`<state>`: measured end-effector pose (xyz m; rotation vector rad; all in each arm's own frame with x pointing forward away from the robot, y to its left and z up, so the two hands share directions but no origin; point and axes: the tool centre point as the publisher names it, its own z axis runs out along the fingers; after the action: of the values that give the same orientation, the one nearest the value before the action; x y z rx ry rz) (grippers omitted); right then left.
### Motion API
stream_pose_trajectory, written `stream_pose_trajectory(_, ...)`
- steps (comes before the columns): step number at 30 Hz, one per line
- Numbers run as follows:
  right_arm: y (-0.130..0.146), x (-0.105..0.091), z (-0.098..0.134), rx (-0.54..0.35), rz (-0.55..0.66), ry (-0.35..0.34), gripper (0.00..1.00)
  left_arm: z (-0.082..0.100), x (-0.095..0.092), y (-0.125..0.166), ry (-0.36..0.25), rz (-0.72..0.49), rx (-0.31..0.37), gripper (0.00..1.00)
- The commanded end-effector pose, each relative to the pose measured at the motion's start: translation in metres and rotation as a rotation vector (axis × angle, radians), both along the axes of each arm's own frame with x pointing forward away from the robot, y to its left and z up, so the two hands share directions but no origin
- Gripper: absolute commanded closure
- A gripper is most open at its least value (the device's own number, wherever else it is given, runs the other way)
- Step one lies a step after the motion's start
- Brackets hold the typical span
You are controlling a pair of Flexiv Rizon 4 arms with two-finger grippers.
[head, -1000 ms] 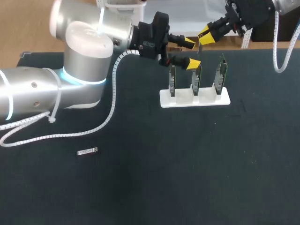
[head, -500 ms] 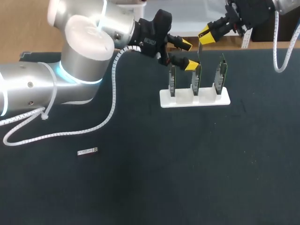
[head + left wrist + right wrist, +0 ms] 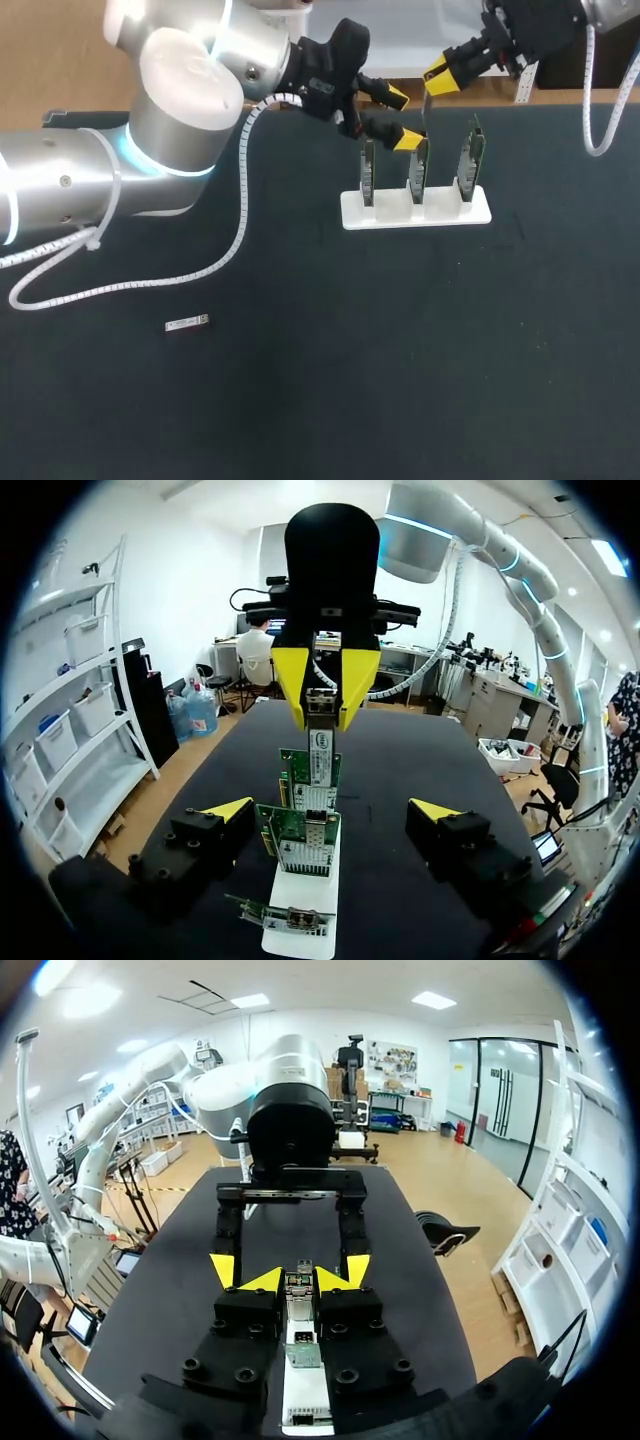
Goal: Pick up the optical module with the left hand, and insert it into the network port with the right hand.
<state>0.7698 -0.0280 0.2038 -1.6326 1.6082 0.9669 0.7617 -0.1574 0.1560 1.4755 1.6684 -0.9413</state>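
Dark surface (image 3: 400, 380) is seen from above and fills most of the head view. L arm (image 3: 180, 110), the biggest thing, comes in from the left side and is stretched toward the far middle of the surface. R arm (image 3: 540, 25) is seen only in part, at the far right corner.

Next in size is a white holder (image 3: 350, 212), placed on the far middle of the surface, w/ three green network cards (image 3: 415, 170) standing upright in it in a row.

Left gripper (image 3: 402, 118) is held spread wide, just beside the tops of the left and middle cards. In the left wrist view its two yellow tips stand at both sides of the row and nothing is gripped. Right gripper (image 3: 443, 77) is above the row and is pinching the optical module (image 3: 320, 702) by its upper end. The module hangs downward, w/ its lower end just above the middle card. If it touches the card or not cannot be told.

Smallest is a silvery strip (image 3: 187, 322), lying flat on the near left of the surface, well apart from the holder.
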Motion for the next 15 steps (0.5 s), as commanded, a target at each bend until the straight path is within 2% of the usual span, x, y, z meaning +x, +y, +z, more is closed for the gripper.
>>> stream_pose_trajectory(1,0.000,0.004,-0.002,0.005,0.009,0.001,1.00,0.000,0.002,0.000,-0.013,-0.017,0.002,0.00)
stream_pose_trajectory(15,-0.003,0.008,-0.013,-0.010,0.033,0.000,1.00,0.000,0.001,0.000,-0.014,-0.019,0.004,0.00)
